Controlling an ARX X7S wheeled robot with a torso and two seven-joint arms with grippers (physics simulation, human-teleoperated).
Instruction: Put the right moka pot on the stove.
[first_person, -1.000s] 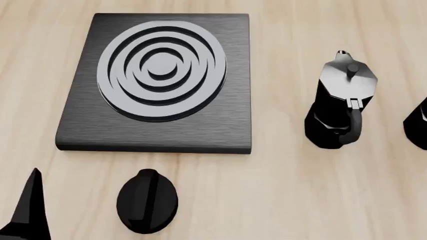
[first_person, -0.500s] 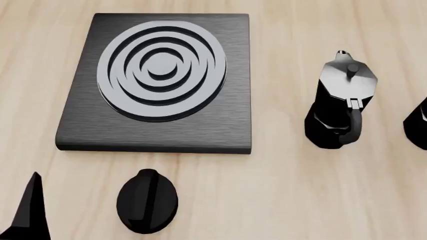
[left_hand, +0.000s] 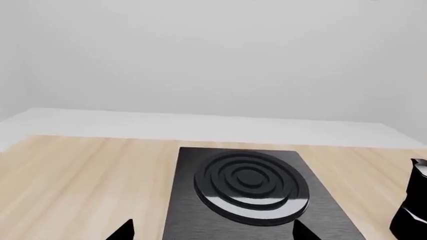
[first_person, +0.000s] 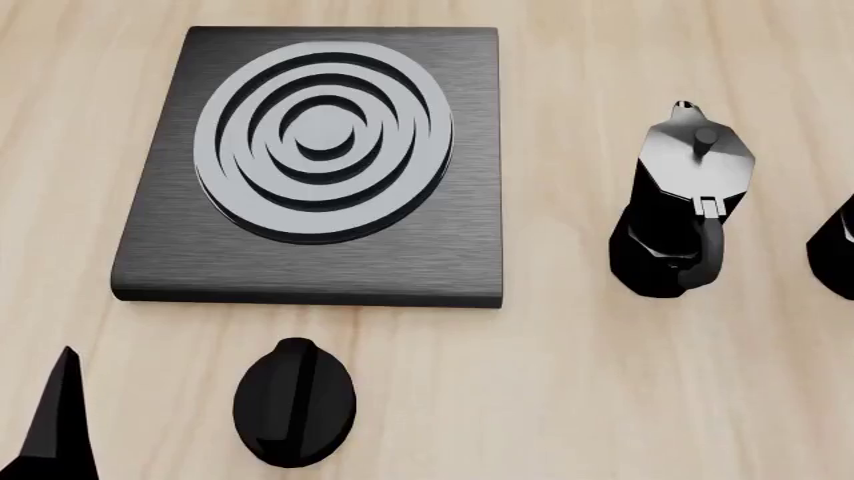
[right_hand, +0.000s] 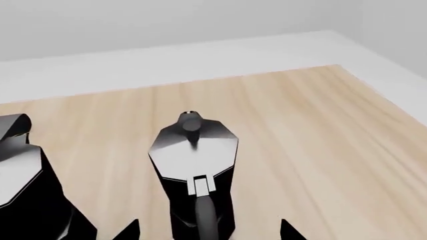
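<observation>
The right moka pot (right_hand: 193, 165), glossy black with a silvery lid, stands upright on the wooden table, its handle towards my right gripper (right_hand: 208, 231). That gripper is open, one fingertip on each side of the handle and not touching it. In the head view only a sliver of this pot (first_person: 837, 250) shows at the right edge, and the right gripper is out of view. The stove (first_person: 441, 260) lies flat at the upper left with nothing on it. My left gripper (left_hand: 213, 232) hangs open in front of the stove (left_hand: 193, 210), holding nothing; one of its fingers (first_person: 54, 425) shows at the head view's lower left.
A second, identical moka pot (first_person: 681, 200) stands between the stove and the right pot; it also shows in both wrist views (right_hand: 27, 190) (left_hand: 410, 210). A black oval knob (first_person: 294, 403) lies in front of the stove. The table's right edge (right_hand: 393, 105) runs well away from the right pot.
The left gripper's finger has sunk slightly towards the lower edge of the head view. Both pots, the stove and the knob have not moved.
</observation>
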